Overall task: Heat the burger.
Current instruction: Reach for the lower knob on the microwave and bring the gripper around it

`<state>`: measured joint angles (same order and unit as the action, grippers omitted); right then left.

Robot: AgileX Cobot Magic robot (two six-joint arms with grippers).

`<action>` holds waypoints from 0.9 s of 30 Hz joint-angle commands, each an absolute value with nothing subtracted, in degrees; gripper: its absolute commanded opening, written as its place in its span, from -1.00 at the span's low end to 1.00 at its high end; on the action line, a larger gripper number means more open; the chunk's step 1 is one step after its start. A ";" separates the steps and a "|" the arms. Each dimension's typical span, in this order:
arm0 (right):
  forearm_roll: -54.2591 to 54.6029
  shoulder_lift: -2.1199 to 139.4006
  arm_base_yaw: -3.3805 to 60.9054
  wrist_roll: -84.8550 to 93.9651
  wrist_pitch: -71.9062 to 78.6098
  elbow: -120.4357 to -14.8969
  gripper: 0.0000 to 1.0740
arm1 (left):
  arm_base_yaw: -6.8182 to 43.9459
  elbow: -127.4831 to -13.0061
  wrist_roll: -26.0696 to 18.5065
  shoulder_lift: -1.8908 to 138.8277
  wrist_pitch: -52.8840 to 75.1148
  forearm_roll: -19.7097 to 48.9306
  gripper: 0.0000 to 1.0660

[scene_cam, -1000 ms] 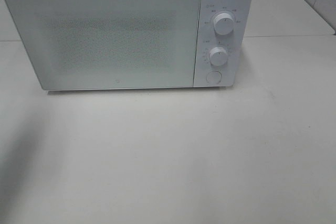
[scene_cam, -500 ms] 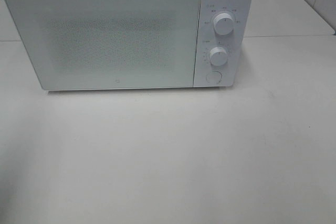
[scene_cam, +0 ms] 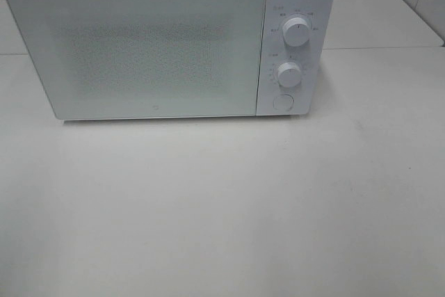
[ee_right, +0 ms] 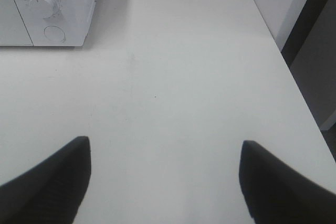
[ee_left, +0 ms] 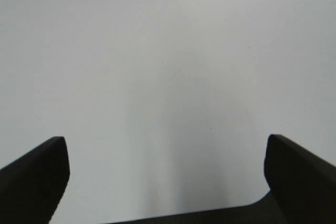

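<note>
Exterior high: white boxy microwave (scene_cam: 139,50) on matte tabletop (scene_cam: 222,206), door shut, speckled panel, two round knobs (scene_cam: 297,33), dial print unreadable.
Left wrist: left gripper (ee_left: 165,150) above tabletop, dark jaws wide apart, empty.
Right wrist: right gripper (ee_right: 165,150) likewise, wide and empty.
Burger: not visible, location unknown.

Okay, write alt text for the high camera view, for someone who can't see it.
A white microwave with its door shut stands at the back of a pale table. Its right-hand panel carries an upper dial, a lower dial and a round button beneath them.
</note>
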<state>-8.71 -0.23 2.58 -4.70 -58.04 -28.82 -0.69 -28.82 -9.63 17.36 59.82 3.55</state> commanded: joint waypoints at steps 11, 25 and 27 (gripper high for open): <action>-8.54 -1.72 2.23 -4.41 -57.75 -28.82 0.40 | -0.97 -28.65 -9.45 1.26 59.76 3.27 0.74; -8.71 -1.49 2.23 -4.58 -57.75 -28.82 0.40 | -0.97 -28.65 -9.45 -1.43 59.70 3.21 0.74; -8.71 -1.49 2.23 -4.58 -57.75 -28.82 0.40 | -0.97 -28.65 -9.45 -1.38 59.70 3.21 0.74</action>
